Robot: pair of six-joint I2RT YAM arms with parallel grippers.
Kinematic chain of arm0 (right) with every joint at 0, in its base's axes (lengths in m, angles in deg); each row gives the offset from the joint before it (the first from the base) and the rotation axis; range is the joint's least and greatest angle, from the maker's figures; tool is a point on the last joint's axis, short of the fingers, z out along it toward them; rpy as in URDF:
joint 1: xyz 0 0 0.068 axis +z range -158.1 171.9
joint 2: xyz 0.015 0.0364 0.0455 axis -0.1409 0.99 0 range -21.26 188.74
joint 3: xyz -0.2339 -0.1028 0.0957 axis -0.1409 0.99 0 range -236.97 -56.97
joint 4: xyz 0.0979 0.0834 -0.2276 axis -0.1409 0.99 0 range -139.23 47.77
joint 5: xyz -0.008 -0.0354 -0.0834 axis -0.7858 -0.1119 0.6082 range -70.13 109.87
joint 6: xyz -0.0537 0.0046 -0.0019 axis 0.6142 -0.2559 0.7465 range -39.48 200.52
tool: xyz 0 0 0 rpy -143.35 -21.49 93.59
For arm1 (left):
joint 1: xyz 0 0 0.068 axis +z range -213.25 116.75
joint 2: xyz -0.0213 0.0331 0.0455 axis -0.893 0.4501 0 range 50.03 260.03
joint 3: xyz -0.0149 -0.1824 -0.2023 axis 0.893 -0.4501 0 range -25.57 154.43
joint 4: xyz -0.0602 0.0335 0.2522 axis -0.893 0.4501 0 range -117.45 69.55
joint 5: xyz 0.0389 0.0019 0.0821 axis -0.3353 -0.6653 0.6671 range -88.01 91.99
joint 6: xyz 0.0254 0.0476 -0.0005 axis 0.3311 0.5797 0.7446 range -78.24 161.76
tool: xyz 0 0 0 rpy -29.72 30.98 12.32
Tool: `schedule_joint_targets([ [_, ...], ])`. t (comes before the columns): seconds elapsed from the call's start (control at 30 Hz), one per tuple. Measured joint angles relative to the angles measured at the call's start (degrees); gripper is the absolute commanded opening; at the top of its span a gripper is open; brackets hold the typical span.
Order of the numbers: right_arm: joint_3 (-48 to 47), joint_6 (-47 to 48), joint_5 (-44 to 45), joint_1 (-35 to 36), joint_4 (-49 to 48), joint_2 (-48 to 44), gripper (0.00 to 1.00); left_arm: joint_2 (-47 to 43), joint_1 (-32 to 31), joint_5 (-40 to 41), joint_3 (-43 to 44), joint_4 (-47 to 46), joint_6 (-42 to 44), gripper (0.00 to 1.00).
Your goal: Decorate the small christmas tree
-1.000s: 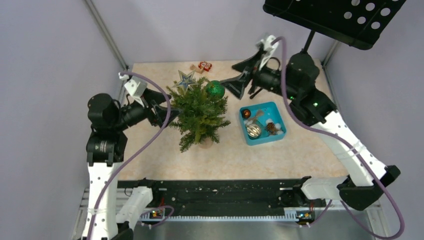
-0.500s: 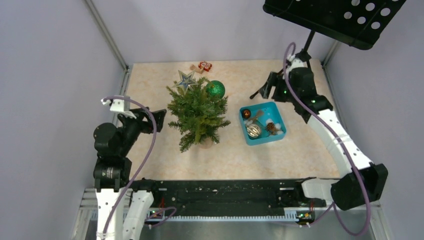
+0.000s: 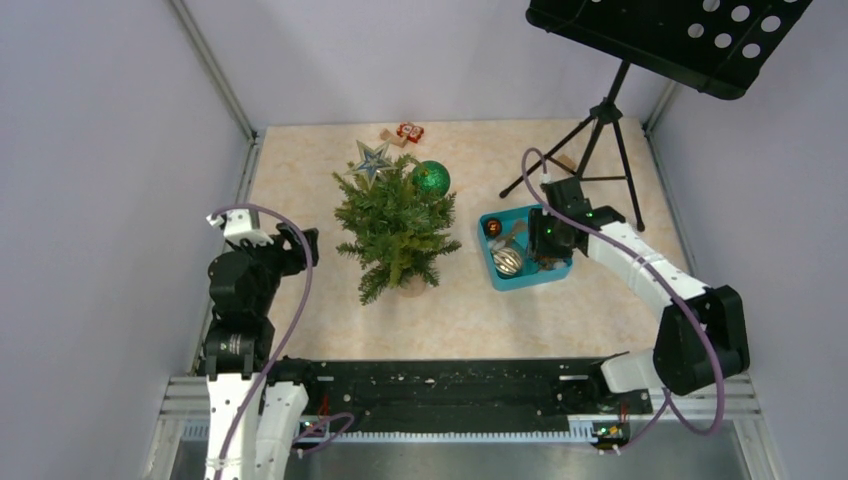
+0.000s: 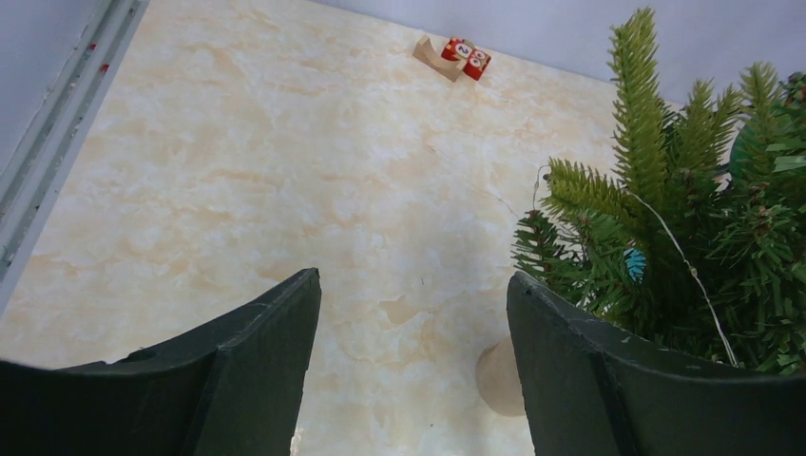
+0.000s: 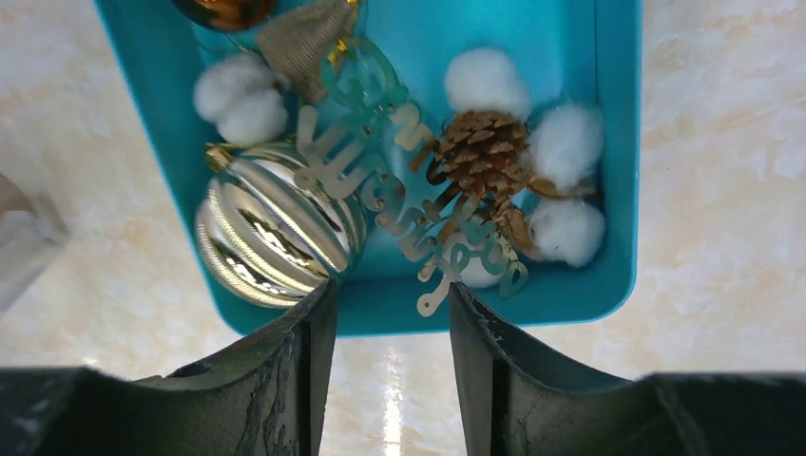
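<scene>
The small christmas tree (image 3: 398,230) stands mid-table with a silver-blue star (image 3: 372,158) and a green ball (image 3: 431,178) near its top. In the left wrist view the tree (image 4: 684,237) fills the right side. My left gripper (image 3: 300,243) (image 4: 413,294) hangs open to the tree's left, empty. My right gripper (image 3: 540,238) (image 5: 392,294) hovers over the near rim of the teal tray (image 3: 558,225) (image 5: 570,299), jaws narrowly apart with nothing between them. Inside lie a gold striped ball (image 5: 271,237), a gold script ornament (image 5: 399,190), a pine cone (image 5: 485,157) and cotton balls (image 5: 488,84).
A black tripod music stand (image 3: 600,150) rises at the back right, its perforated desk (image 3: 670,35) overhanging the corner. A small red-and-wood ornament (image 3: 405,132) (image 4: 456,57) lies by the back wall. Grey walls close in the table on the left, back and right.
My right arm swung from beside the tree top down over the teal tray, and its jaws narrowed. The left arm drew back from the tree toward the left edge.
</scene>
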Motion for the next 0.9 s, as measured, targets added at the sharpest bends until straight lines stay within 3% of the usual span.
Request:
schedule_joint_targets([
  [0.5, 3.0, 4.7, 5.1, 2.0, -4.5, 6.4, 0.42, -0.5, 0.0, 0.0, -0.7, -1.7, -0.3, 0.75],
  [0.73, 3.7, 6.6, 4.9, 2.0, -6.5, 7.7, 0.03, -0.5, 0.2, -0.2, -0.7, -2.5, -0.2, 0.75],
  [0.9, 3.7, 7.7, 4.7, 2.0, -6.5, 7.7, 0.00, -0.5, 0.3, -0.2, -0.7, -3.0, -0.2, 0.75],
])
